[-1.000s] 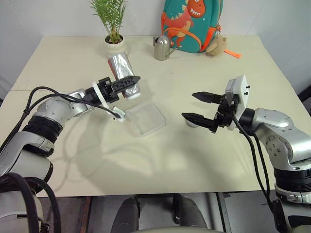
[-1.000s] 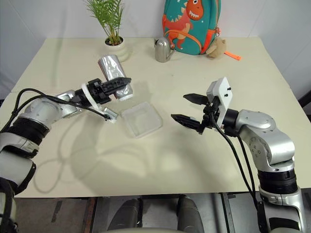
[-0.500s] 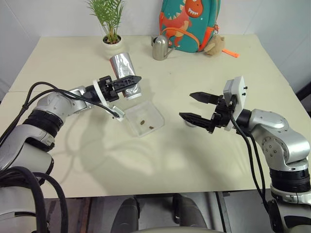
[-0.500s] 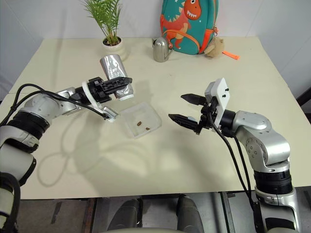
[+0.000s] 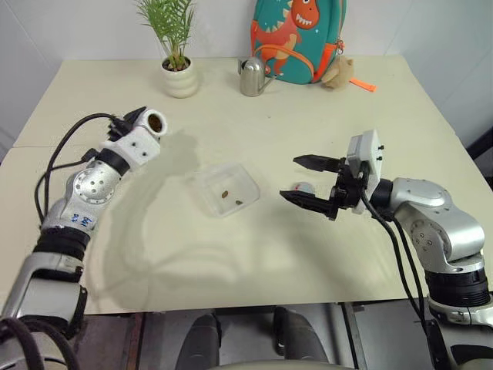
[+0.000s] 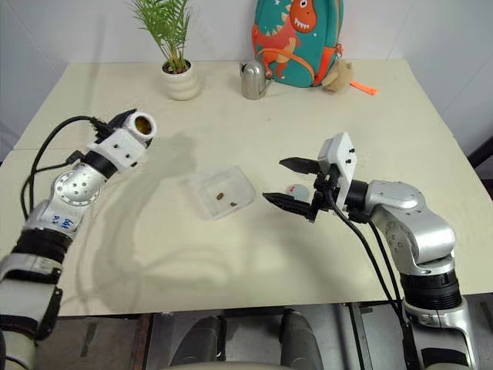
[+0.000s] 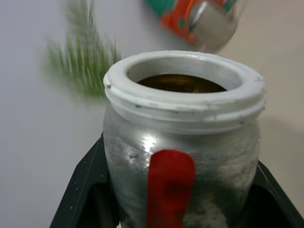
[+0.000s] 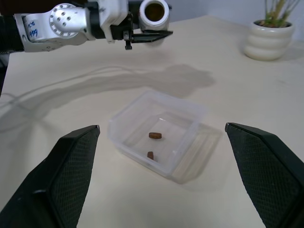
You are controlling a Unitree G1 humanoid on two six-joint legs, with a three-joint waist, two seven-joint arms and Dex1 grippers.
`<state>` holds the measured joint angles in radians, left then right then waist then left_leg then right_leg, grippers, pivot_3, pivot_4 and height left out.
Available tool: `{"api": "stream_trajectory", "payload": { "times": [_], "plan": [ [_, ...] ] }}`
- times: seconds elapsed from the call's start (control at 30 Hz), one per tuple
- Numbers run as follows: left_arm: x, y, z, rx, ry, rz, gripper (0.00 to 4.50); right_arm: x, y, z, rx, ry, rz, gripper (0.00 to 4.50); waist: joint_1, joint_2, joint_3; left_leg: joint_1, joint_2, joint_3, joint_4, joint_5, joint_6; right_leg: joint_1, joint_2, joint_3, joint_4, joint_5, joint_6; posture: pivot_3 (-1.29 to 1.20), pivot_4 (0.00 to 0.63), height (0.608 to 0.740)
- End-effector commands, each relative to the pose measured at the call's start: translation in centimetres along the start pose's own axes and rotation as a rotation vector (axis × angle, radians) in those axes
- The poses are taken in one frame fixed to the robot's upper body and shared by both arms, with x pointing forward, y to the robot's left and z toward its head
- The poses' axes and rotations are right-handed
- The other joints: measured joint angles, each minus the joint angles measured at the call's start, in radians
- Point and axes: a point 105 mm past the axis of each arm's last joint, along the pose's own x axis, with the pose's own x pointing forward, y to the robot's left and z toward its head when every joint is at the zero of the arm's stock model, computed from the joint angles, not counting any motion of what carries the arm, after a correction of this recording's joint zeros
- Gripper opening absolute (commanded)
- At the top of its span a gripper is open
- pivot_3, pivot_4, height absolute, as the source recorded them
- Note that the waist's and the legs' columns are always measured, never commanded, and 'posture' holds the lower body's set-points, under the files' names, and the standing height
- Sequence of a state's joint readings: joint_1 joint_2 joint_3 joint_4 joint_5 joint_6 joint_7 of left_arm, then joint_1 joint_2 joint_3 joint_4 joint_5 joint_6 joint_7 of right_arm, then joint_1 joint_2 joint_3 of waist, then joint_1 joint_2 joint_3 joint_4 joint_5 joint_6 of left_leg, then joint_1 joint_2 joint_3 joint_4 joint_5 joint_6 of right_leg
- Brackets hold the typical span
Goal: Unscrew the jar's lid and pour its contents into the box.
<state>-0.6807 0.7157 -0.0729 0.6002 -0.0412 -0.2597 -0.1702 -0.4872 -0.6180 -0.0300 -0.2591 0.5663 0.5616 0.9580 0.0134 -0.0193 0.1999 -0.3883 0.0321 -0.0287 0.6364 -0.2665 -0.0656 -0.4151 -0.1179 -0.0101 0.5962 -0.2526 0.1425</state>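
My left gripper is shut on the silvery jar, held up at the table's left, well left of the box. The jar's white-rimmed mouth is open and faces up and toward the camera. Black fingers press its sides. The clear box lies mid-table with two brown bits of the contents in it. My right gripper is open, just right of the box. The small lid with a red mark lies on the table by its fingers.
Along the far edge stand a potted plant, a steel watering can, a dinosaur backpack and a plush toy. A cable loops off my left arm.
My left arm has swung left, away from over the box, and rolled the jar from tipped to mouth-up. Brown bits have appeared in the box. The right gripper has stayed put.
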Motion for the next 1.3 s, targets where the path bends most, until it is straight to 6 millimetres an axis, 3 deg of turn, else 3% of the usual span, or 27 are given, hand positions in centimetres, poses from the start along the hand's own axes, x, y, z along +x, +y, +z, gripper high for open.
{"api": "stream_trajectory", "payload": {
  "times": [0.03, 0.23, 0.53, 0.8, 0.9, 1.3],
  "plan": [
    [-1.2, 2.3, -0.8, -0.365, 0.051, 0.108, 2.01, -0.1, 0.0, 0.7, -0.061, 0.000, 0.019, 4.46, -0.003, -0.001, 0.000, 0.000, 0.000, 0.000, 0.001, 0.000, 0.001, 0.000, 0.000, 0.000, 0.000, 0.000, 0.000, 0.00, 0.150, 0.740],
    [-3.3, 3.2, -3.8, -0.546, 0.113, 0.251, 2.01, -0.1, 0.1, 0.6, -0.060, 0.005, 0.030, 4.46, -0.011, -0.002, -0.001, 0.002, 0.000, -0.001, 0.003, -0.001, 0.001, 0.002, 0.000, 0.000, 0.002, 0.000, 0.000, 0.00, 0.150, 0.740],
    [-4.7, 1.1, -5.8, -0.581, 0.141, 0.218, 2.01, 0.3, 0.3, 0.6, -0.069, 0.003, 0.046, 4.46, -0.014, -0.003, -0.002, 0.002, 0.000, -0.001, 0.007, -0.001, 0.001, 0.003, 0.000, 0.000, 0.003, 0.002, -0.001, 0.00, 0.150, 0.740],
    [-6.0, 1.0, -5.5, -0.464, 0.110, 0.137, 4.48, 0.6, 0.4, 1.1, -0.087, -0.025, 0.058, 4.50, -0.016, -0.004, -0.002, 0.002, 0.000, -0.001, 0.008, -0.001, 0.002, 0.003, 0.000, 0.000, 0.002, 0.003, -0.001, 0.00, 0.150, 0.740],
    [-7.2, 1.0, -4.9, -0.417, 0.082, 0.041, 4.48, 0.5, 0.5, 1.2, -0.103, -0.034, 0.064, 4.50, -0.017, -0.004, -0.002, 0.001, 0.000, -0.001, 0.008, -0.002, 0.002, 0.003, 0.000, 0.000, 0.001, 0.003, -0.001, 0.00, 0.150, 0.740],
    [-13.5, 2.1, -5.5, -0.165, 0.196, -0.263, 4.48, -1.1, 0.7, 0.9, -0.179, -0.025, 0.053, 4.50, -0.014, -0.004, -0.002, 0.002, 0.002, 0.000, 0.007, -0.005, 0.003, 0.003, 0.000, 0.000, -0.005, 0.002, -0.003, 0.00, 0.150, 0.740]
  ]
}}
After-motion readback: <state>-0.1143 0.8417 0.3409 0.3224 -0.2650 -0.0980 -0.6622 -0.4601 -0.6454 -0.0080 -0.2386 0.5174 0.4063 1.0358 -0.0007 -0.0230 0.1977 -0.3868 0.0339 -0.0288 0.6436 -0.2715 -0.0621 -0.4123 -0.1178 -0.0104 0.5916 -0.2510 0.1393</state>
